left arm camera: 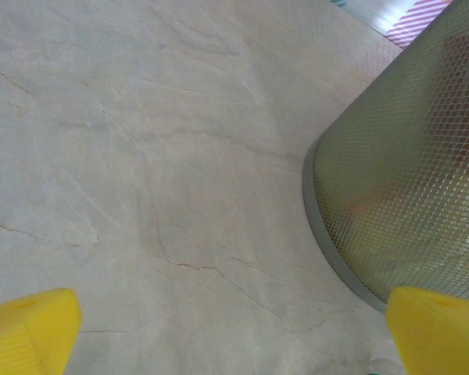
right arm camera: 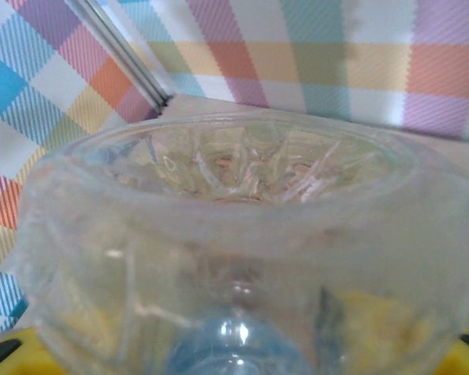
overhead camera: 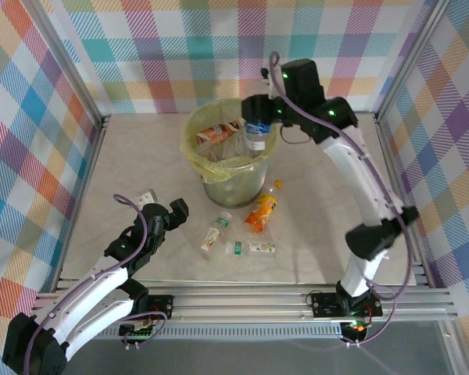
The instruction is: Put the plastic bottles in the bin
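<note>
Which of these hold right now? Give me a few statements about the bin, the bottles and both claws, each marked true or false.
1. The right claw holds a clear bottle over the bin. True.
2. The left claw is shut on a bottle. False: it is open and empty, low over the table left of the bin.
3. Three bottles lie on the table in front of the bin. True: an orange bottle, a green-labelled bottle and a flat clear bottle.
4. The bin has nothing in it. False: an orange-labelled bottle lies inside.
5. The bin has tipped over. False: it stands upright.
</note>
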`<action>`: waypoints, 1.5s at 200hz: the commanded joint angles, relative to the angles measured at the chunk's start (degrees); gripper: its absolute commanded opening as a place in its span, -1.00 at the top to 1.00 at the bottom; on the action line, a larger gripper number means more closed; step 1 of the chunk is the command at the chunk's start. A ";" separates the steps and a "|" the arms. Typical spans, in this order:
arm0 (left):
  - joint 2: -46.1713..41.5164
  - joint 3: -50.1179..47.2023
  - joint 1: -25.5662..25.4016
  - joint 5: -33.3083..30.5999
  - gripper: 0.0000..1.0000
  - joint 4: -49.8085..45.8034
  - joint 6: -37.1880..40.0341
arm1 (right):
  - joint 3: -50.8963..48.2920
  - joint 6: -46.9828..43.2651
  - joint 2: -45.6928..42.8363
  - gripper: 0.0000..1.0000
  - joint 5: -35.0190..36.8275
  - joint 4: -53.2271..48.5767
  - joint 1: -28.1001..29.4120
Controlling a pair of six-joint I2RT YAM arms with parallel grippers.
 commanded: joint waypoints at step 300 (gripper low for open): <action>1.65 6.35 -0.45 11.76 -1.00 -0.24 5.89 | 17.55 -8.51 17.20 -0.98 0.50 -12.38 6.22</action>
